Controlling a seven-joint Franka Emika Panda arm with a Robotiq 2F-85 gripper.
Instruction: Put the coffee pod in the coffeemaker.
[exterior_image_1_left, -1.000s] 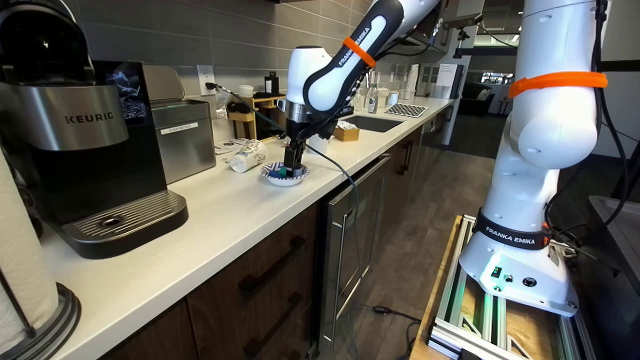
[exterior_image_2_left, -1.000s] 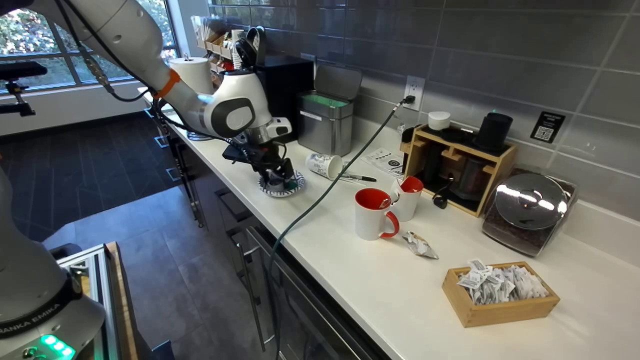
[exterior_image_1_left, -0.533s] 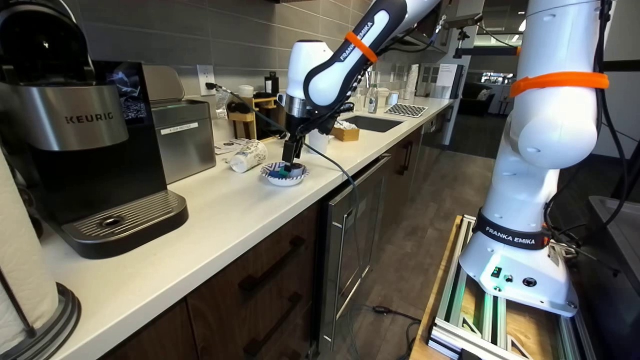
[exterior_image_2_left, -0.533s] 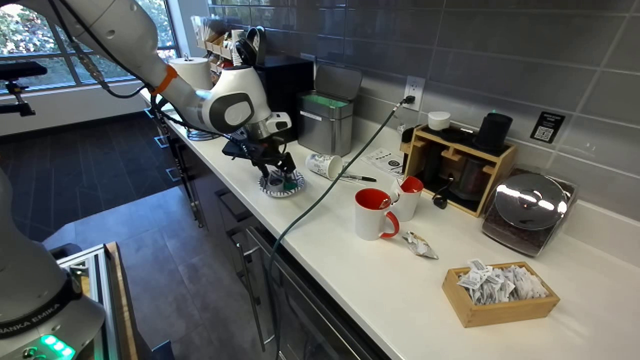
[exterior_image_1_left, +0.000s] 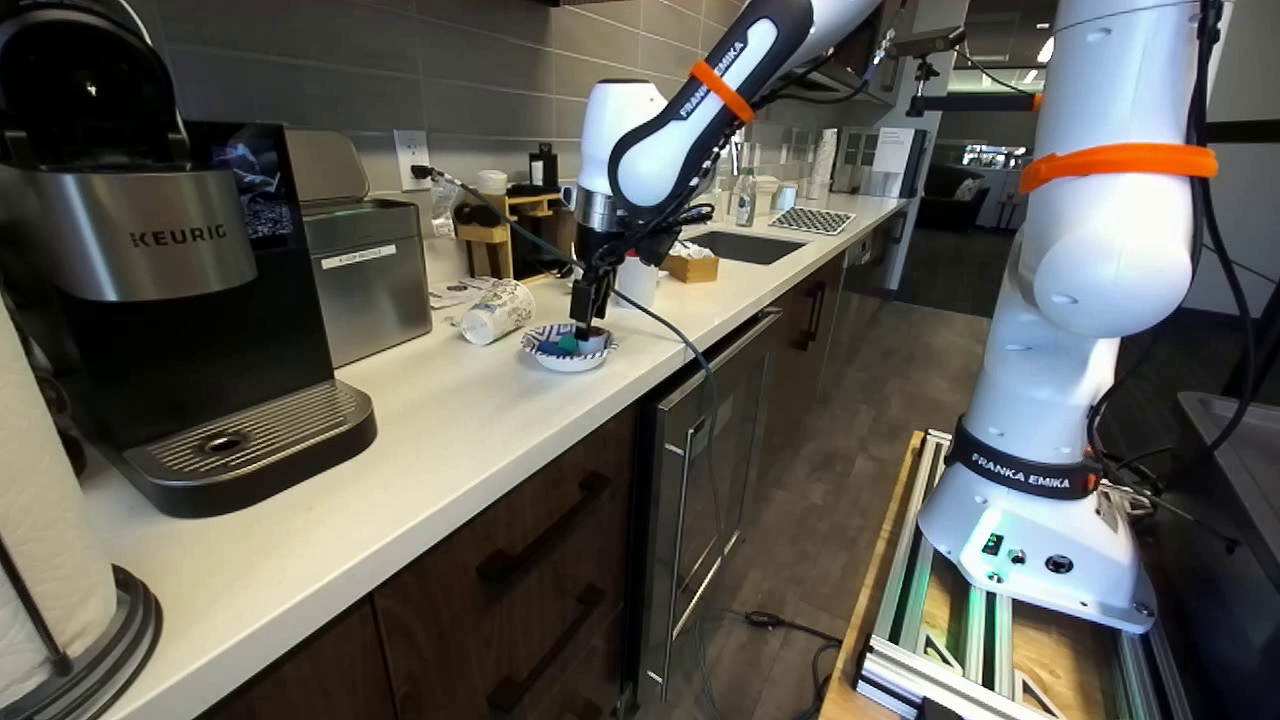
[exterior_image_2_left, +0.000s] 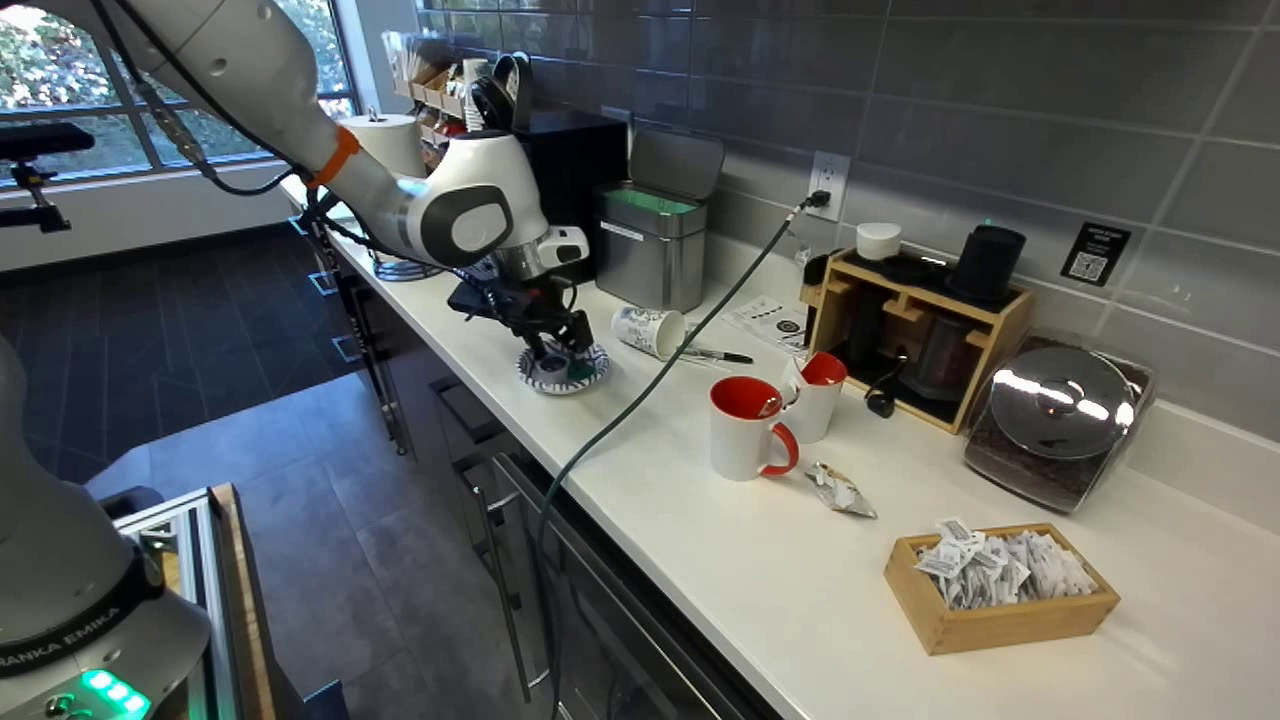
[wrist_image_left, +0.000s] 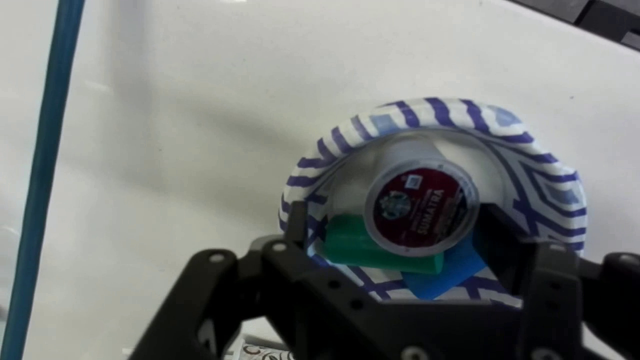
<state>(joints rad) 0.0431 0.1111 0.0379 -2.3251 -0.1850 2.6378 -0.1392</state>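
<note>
The coffee pod (wrist_image_left: 421, 207), with a dark red SUMATRA lid and white rim, sits in a blue-and-white patterned paper bowl (wrist_image_left: 410, 117) on the counter. It shows grey in both exterior views (exterior_image_1_left: 594, 342) (exterior_image_2_left: 550, 370). My gripper (wrist_image_left: 392, 222) is open just above the bowl, with the pod in view between its fingers, closer to the right finger. Whether that finger touches it I cannot tell. The gripper (exterior_image_2_left: 562, 343) holds nothing. The black coffeemaker (exterior_image_1_left: 150, 235) with its silver KEURIG band stands at the left in an exterior view, its top raised.
A green piece (wrist_image_left: 375, 245) and a blue piece (wrist_image_left: 445, 272) lie in the bowl beside the pod. A tipped paper cup (exterior_image_1_left: 498, 312) and a silver box (exterior_image_1_left: 370, 270) stand nearby. A cable (exterior_image_2_left: 665, 365) crosses the counter. Red-and-white mugs (exterior_image_2_left: 745, 430) stand farther along.
My gripper has risen out of the bowl and then shifted slightly to the right in both exterior views. The pod and bowl have stayed in place.
</note>
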